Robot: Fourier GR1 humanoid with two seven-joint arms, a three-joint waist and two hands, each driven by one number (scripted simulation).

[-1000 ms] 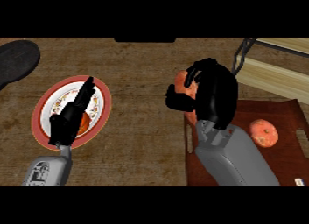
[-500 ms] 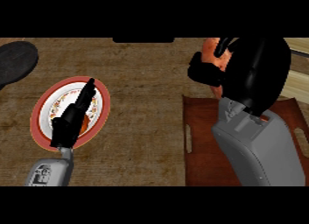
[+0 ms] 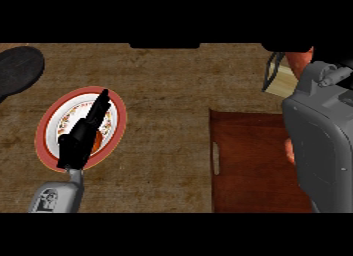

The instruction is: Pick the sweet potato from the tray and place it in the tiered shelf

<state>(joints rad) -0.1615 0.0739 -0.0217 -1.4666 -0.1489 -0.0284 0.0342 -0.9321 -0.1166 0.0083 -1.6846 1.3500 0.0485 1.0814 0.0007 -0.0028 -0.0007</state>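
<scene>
Brown wood-grain counter (image 3: 164,75), seen from the head view, steeply from above. Left side: a round plate (image 3: 47,127) with a red rim and white centre, lying flat. Over it, the left hand (image 3: 81,137), black, fingers straight and together, pointing toward the far edge, holding nothing; its grey forearm (image 3: 57,197) enters from the lower edge. Far left corner: a black pan (image 3: 13,70), partly cut off by the frame. Right of centre: a dark red tray (image 3: 245,160) with a slot handle on its near-left side. Covering much of the tray's right half: the large grey right forearm (image 3: 330,150), reaching up to the top right corner. Right hand (image 3: 349,62): only a dark sliver shows at the frame edge, so its fingers cannot be judged. Beside it, an orange strip, the sweet potato (image 3: 301,60), next to the pale wooden shelf (image 3: 281,80) with dark frame bars. A smaller orange patch shows at the forearm's left edge, over the tray.
</scene>
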